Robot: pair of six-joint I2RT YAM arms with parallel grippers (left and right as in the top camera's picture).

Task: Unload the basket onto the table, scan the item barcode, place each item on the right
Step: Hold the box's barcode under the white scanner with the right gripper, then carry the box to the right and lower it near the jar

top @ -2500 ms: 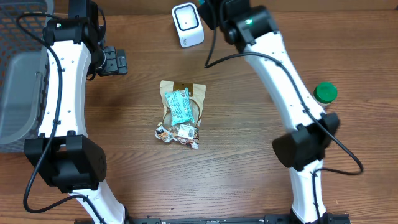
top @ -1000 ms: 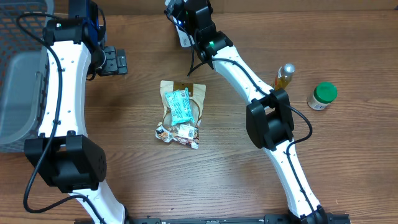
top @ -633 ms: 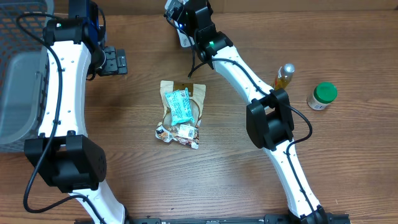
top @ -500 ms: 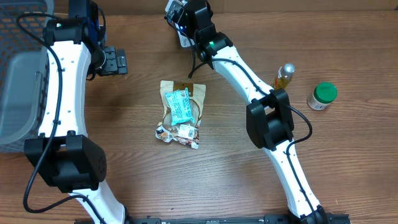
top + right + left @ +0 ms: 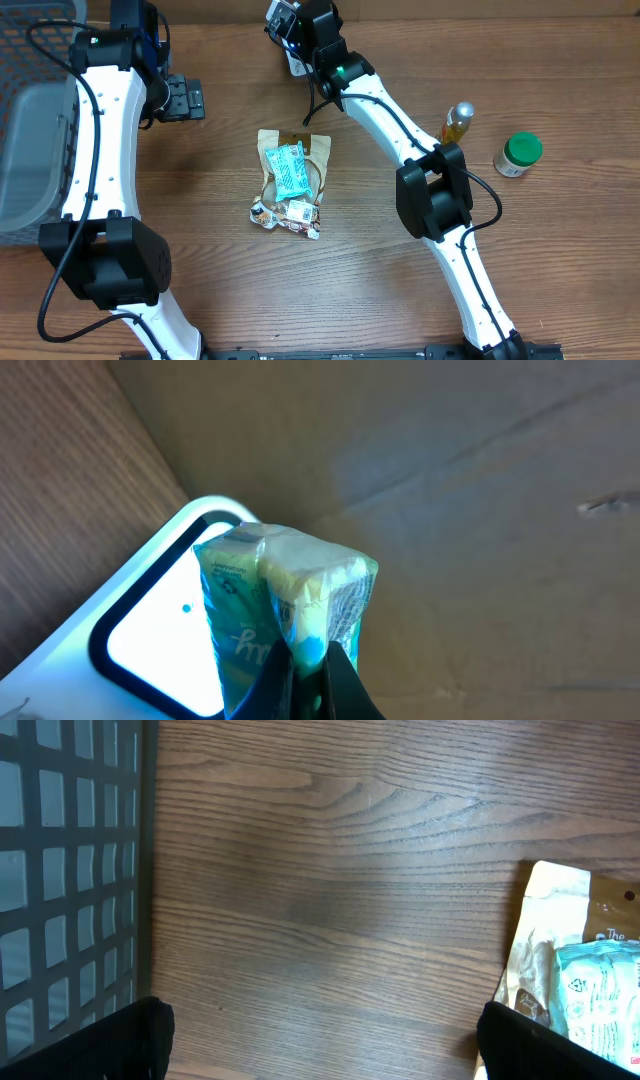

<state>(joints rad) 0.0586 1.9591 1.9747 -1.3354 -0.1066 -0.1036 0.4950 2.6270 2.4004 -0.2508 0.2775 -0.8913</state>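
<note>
My right gripper [image 5: 305, 665] is shut on a green and white snack packet [image 5: 285, 595], pinching its lower edge. The packet hangs right in front of the lit white window of the scanner [image 5: 150, 635]. From overhead, the right gripper [image 5: 286, 24] sits at the table's far edge over the scanner [image 5: 297, 64], which is mostly hidden under the arm. My left gripper [image 5: 186, 98] is open at the far left, with nothing between its fingers [image 5: 135, 1040] but bare wood.
A pile of snack packets [image 5: 290, 182] lies mid-table, topped by a teal one; its tan pouch [image 5: 560, 950] shows beside my left fingers. A grey basket [image 5: 30, 110] stands at the left edge. A small bottle [image 5: 458, 122] and a green-lidded jar [image 5: 520, 152] stand at right.
Since the earliest frame the right arm has swung left and folded, bringing its gripper over the scanner. Over the last second nothing has visibly moved.
</note>
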